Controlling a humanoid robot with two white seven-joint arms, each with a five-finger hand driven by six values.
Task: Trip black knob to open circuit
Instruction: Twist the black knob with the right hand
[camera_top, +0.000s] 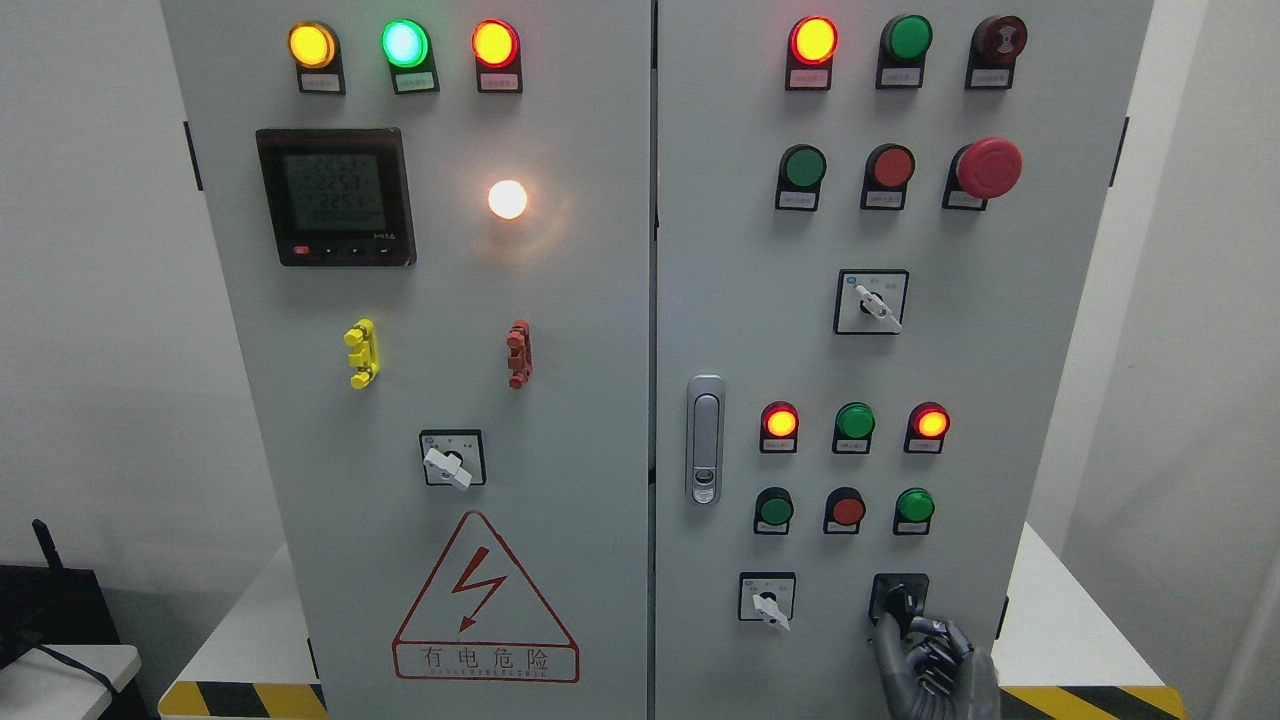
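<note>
The black knob (897, 598) is low on the right door of the cabinet (700, 250). It is pinched by the right hand (930, 665), fingers curled on it. A turn is likely needed next.

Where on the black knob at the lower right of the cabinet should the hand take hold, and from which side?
Probably grip the black knob by its raised handle, fingers either side, since that narrow ridge gives turning leverage. Come from below and straight toward the cabinet door, as the right hand already does; it is gripping now.
</note>
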